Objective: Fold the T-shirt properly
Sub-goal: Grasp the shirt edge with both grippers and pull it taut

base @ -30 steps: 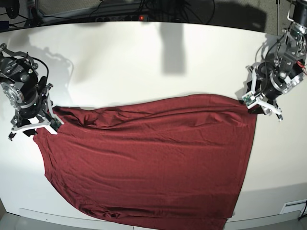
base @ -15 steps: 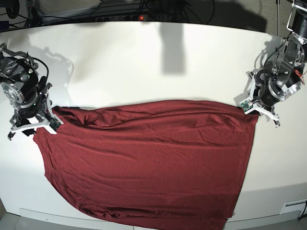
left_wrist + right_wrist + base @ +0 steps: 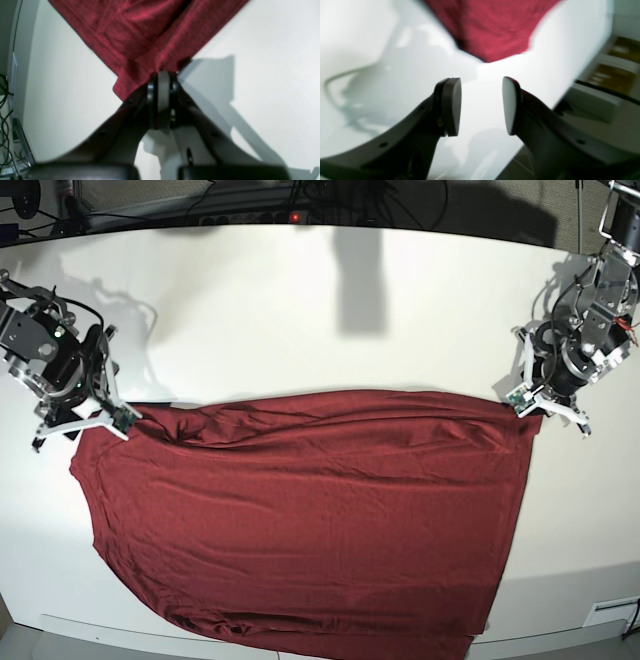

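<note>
T-shirt (image 3: 310, 520) corner now pinched by left gripper (image 3: 162, 75); right gripper (image 3: 481, 105) open, holding nothing.

Shirt lies spread flat across the near half of the table (image 3: 300, 310), its far edge running from 9 to 3 o'clock. Left jaws, apart a second ago, are now closed on the 3 o'clock far corner; fabric bunches at the pads. Right jaws stand wide just short of the 9 o'clock corner, and that arm has shifted toward 12 o'clock. Judgement: one corner secured; the other grasp is needed before a fold.
</note>
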`<state>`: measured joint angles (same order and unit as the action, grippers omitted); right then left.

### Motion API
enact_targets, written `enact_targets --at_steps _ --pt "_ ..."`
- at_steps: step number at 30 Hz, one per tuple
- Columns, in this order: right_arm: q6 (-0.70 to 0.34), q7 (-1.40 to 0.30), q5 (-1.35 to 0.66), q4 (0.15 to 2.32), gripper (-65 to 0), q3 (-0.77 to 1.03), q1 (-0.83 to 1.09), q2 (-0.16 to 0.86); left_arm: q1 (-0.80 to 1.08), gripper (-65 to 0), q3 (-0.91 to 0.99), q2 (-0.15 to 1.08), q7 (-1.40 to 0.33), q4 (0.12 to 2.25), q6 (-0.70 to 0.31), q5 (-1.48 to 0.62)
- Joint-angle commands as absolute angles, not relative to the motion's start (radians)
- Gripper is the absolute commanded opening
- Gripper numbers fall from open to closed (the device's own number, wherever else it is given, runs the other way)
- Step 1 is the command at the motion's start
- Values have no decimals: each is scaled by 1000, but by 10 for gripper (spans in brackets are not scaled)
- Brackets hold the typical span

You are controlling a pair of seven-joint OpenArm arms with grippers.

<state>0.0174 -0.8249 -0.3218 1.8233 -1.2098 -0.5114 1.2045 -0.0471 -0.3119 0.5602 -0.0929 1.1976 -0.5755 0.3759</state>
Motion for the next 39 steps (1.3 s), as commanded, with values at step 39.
enact_targets --at_steps 39 --pt "-166 -614 -266 1135 -386 -1225 -538 806 -17 -650 -323 569 -191 1178 -663 399"
